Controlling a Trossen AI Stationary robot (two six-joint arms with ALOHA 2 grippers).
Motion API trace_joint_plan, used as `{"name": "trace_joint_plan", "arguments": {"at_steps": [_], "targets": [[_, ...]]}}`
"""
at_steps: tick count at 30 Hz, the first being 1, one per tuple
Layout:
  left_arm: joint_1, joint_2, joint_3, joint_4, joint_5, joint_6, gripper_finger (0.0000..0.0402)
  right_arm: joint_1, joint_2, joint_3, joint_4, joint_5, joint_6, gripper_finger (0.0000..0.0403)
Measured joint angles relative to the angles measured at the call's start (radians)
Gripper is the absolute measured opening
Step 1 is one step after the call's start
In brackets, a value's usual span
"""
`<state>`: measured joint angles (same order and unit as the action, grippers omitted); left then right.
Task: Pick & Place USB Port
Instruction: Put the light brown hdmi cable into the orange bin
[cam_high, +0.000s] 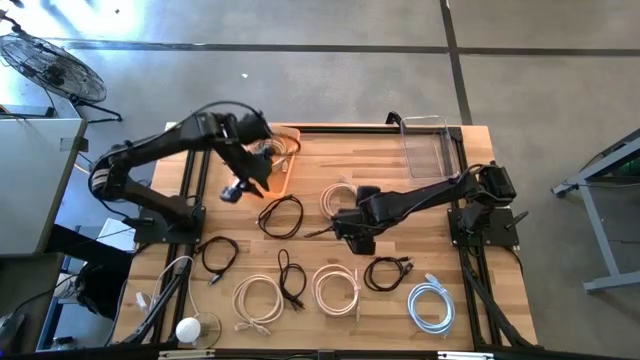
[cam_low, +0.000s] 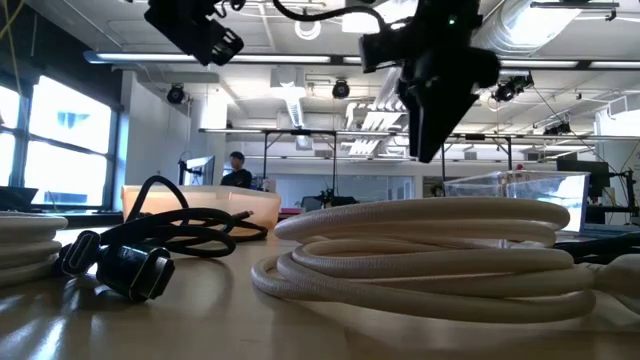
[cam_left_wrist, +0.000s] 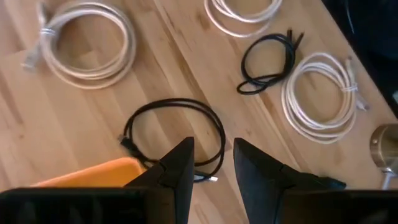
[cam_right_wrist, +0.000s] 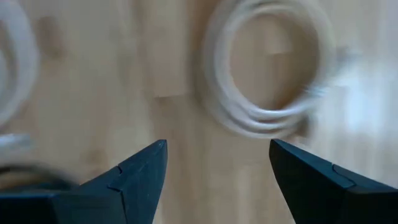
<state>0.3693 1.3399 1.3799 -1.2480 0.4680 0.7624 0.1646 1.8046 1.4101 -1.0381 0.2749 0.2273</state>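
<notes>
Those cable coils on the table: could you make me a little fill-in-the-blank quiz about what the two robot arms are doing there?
1. The right gripper hovers with its fingers ____.
2. The orange tray lies under the ____ arm.
3. The clear bin sits at the table's far ____ corner.
4. The coil just beyond the left gripper is ____ in colour.

Missing words: open; left; right; black

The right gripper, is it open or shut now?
Open. In the right wrist view the right gripper shows its two dark fingers wide apart, holding nothing, above a white cable coil.
</notes>
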Motion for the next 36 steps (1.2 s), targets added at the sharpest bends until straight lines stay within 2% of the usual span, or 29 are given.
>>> {"name": "trace_joint_plan", "arguments": {"at_steps": [5,11,15,22,31,36], "targets": [[-0.114,0.003,-0.091,0.120,-0.007,-0.036,0.0111,0.016,0.000,0.000,0.040,-0.079,-0.160,0.0275],[-0.213,0.004,-0.163,0.229,-0.038,-0.082,0.0111,0.003,0.000,0.000,0.108,-0.073,-0.210,0.0275],[-0.256,0.004,-0.180,0.229,-0.125,-0.115,0.0111,-0.018,0.000,-0.054,0.227,-0.057,-0.255,0.0275],[-0.294,0.004,-0.180,0.226,-0.191,-0.175,0.0111,-0.050,0.002,-0.200,0.400,-0.087,-0.307,0.0275],[-0.293,0.004,-0.180,0.255,-0.215,-0.218,0.0111,-0.061,0.002,-0.222,0.441,-0.089,-0.272,0.0275],[-0.293,0.004,-0.180,0.272,-0.217,-0.222,0.0111,-0.090,0.002,-0.266,0.523,-0.093,-0.267,0.0275]]}}
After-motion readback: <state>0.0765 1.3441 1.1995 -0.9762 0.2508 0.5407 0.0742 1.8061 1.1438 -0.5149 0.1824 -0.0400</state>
